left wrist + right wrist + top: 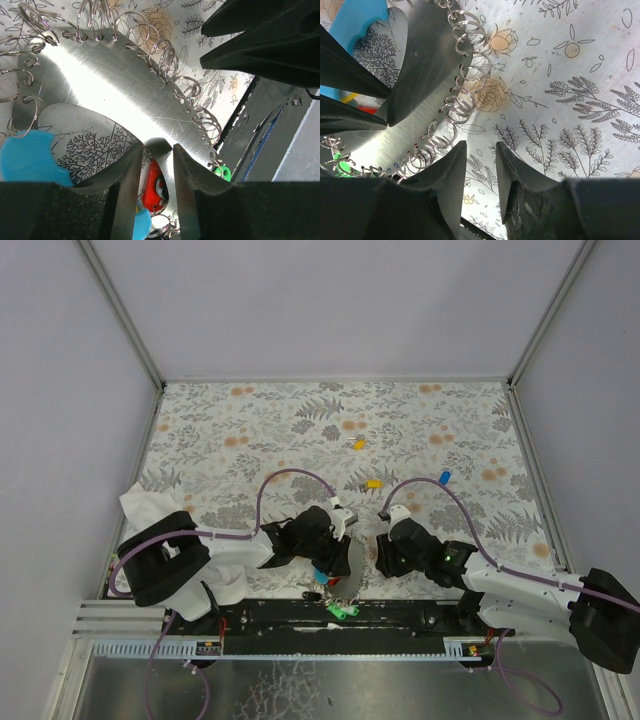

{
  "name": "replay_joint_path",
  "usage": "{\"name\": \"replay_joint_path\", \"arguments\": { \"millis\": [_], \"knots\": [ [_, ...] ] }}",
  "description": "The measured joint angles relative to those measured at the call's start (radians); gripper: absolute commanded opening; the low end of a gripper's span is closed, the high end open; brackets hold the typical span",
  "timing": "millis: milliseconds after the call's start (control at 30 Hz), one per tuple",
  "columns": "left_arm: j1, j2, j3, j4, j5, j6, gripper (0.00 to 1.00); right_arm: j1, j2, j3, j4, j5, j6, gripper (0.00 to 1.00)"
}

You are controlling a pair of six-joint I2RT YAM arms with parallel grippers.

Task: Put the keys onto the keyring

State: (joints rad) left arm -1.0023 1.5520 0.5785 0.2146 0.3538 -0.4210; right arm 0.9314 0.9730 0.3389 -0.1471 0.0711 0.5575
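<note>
Down at the near edge of the table (250, 420), I'm pinching the keyring (125, 85) plate with the left gripper (157, 150), jaws nearly closed on it. The right gripper (481, 150) is hovering beside the rings (465, 75), jaws narrow and empty. Looks like I'm mid-threading, so next I'm moving the right gripper in to the rings.

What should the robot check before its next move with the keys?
1. Left gripper gripping the keyring plate: ok, shut on its edge.
2. Right gripper free: ok, open and empty.
3. Split rings in reach: ok, just beside the right gripper.
4. Key picked up: not ok; far yellow key, near yellow key and blue key lie loose on the floral table.
5. Red key threaded on a ring: cannot tell.
</note>
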Motion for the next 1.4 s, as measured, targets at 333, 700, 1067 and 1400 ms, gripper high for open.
{"name": "replay_joint_path", "arguments": {
  "millis": [333, 700, 1067, 1400],
  "knots": [
    [0.000, 0.001, 0.002, 0.000, 0.002, 0.000, 0.30, 0.000, -0.032, 0.000, 0.003, -0.085, -0.013, 0.55],
    [0.000, 0.003, 0.005, -0.002, 0.002, 0.005, 0.31, 0.001, 0.072, 0.023, 0.035, -0.114, -0.019, 0.53],
    [0.000, 0.003, 0.005, -0.002, 0.006, 0.008, 0.31, 0.003, 0.081, 0.029, 0.024, -0.060, -0.015, 0.44],
    [0.000, 0.004, 0.005, -0.002, 0.013, 0.016, 0.31, 0.003, 0.056, 0.032, 0.010, -0.008, -0.007, 0.38]
  ]
}}
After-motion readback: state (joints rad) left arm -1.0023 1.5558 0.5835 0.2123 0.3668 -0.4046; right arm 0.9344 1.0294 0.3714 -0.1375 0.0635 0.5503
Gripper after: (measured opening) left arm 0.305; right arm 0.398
